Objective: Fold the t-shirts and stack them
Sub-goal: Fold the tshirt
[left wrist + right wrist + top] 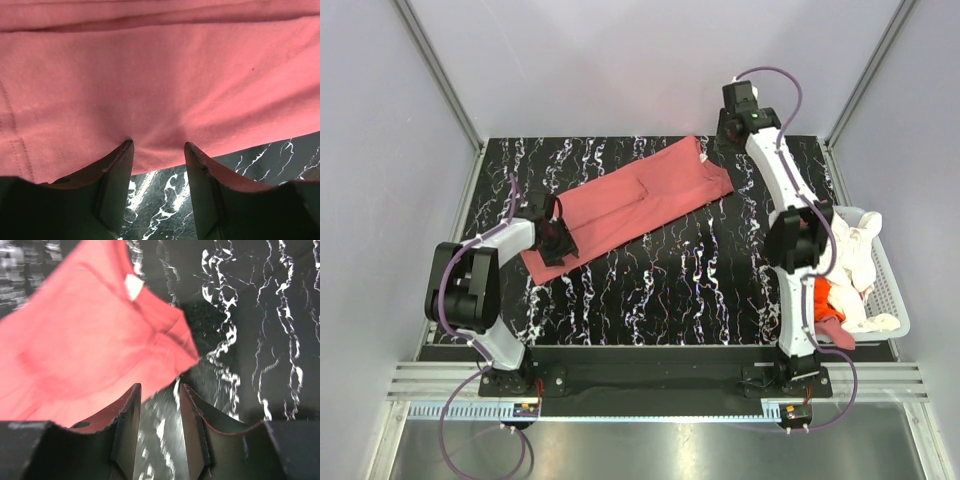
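The left tool and the right tool are spread and empty, so a clumsy push could bunch up the big salmon-pink cloth t-shirt.

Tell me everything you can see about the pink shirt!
The pink shirt is soft, salmon-coloured cloth, folded into a long strip lying flat and slantwise on the black marbled table. Its collar end, with a small white tag, points far right. The open left gripper meets its near edge; the right gripper hovers open by the collar end, not gripping it.
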Controlling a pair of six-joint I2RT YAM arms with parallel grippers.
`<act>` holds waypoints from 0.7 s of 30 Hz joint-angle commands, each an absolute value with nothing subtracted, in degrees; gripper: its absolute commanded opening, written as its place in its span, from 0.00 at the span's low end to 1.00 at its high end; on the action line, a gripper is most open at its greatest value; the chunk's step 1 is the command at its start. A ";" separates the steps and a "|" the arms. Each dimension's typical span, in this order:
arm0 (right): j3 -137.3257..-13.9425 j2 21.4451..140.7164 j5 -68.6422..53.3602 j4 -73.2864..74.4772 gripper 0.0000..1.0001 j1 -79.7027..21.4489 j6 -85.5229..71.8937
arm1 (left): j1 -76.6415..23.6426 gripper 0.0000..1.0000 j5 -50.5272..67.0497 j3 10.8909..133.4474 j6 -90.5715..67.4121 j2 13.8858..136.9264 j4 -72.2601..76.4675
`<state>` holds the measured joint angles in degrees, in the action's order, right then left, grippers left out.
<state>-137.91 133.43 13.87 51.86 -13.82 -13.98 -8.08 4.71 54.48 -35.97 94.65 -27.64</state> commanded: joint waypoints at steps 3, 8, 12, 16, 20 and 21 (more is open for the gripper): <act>-127.81 117.28 7.56 51.25 0.43 -13.62 -16.61 | -7.82 0.51 5.10 57.04 -34.20 92.38 -25.23; -113.07 108.47 1.85 44.06 0.43 -13.62 -19.85 | -6.24 0.51 2.20 61.79 -31.55 96.76 -28.91; -105.48 102.14 -1.22 40.17 0.43 -13.62 -21.18 | -5.36 0.50 3.43 59.07 -34.88 99.40 -28.65; -101.96 99.94 -2.55 39.46 0.43 -13.62 -21.62 | -7.46 0.49 4.83 51.79 -38.49 96.26 -25.85; -98.19 97.65 -3.16 38.33 0.43 -13.62 -21.71 | -11.50 0.49 5.01 45.28 -42.79 91.24 -23.47; -97.48 96.86 -3.51 37.97 0.43 -13.62 -21.71 | -12.38 0.49 5.01 44.22 -43.93 90.45 -23.12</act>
<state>-98.74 102.06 -1.28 41.58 -13.76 -20.95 -9.15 4.10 49.43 -39.46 91.77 -21.39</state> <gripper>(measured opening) 0.433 0.492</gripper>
